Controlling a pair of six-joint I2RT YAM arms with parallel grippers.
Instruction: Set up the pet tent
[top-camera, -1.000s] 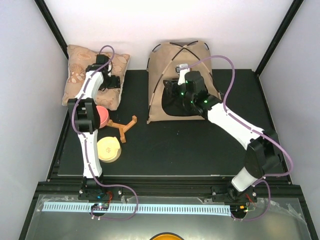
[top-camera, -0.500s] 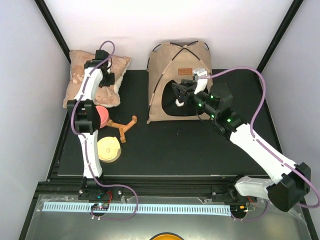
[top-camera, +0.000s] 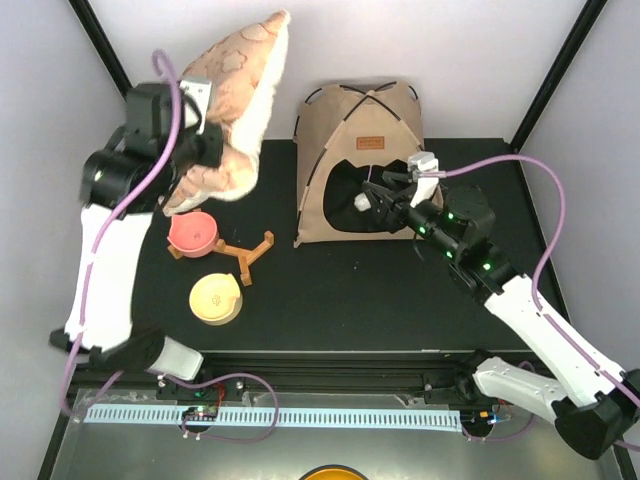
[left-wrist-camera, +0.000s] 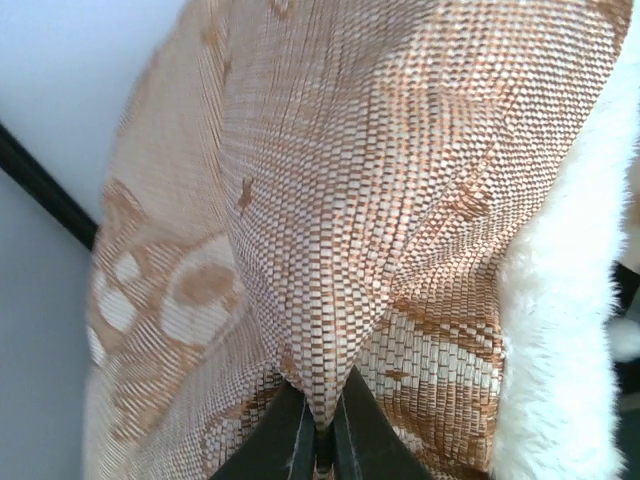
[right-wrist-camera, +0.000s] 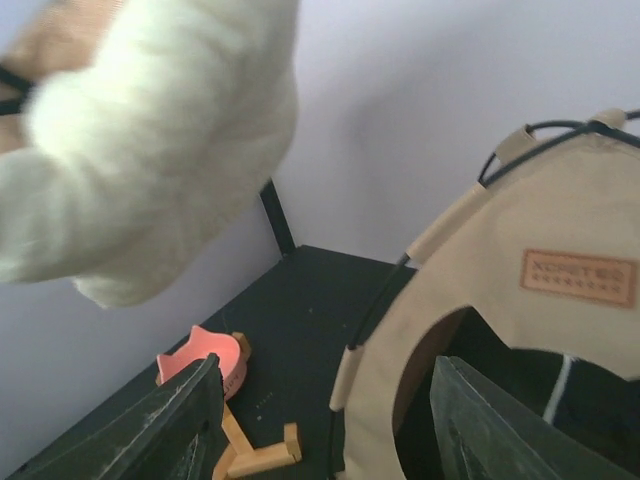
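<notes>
My left hand (left-wrist-camera: 322, 438) is pinched tight on a fold of the cushion (top-camera: 232, 95). It holds the cushion in the air over the far left corner of the tabletop (top-camera: 350, 300). On the left wrist view the woven brown pattern fills nearly the whole picture, with white fleece down the right edge. The two dark fingers meet on the fabric at the bottom.

My right hand (right-wrist-camera: 325, 372) is wide open with nothing in it, the fingers spread well apart. On the top view it hovers just in front of the tent's dark doorway, pointing into it.

The tent (top-camera: 345, 125) stands upright at the back middle of the tabletop, against the rear wall, with its opening facing the arms. Its black poles (top-camera: 362, 93) cross at the peak and run down the tan canvas. The brown label (right-wrist-camera: 578, 278) sits just above the doorway. Inside I see only black; there is a small pale spot at the opening that I cannot make out.

To the left of the tent and apart from it lie a pink bowl (top-camera: 194, 233), a wooden stand (top-camera: 250, 252) just beside the bowl, and a yellow disc (top-camera: 215, 298) nearer to me.
</notes>
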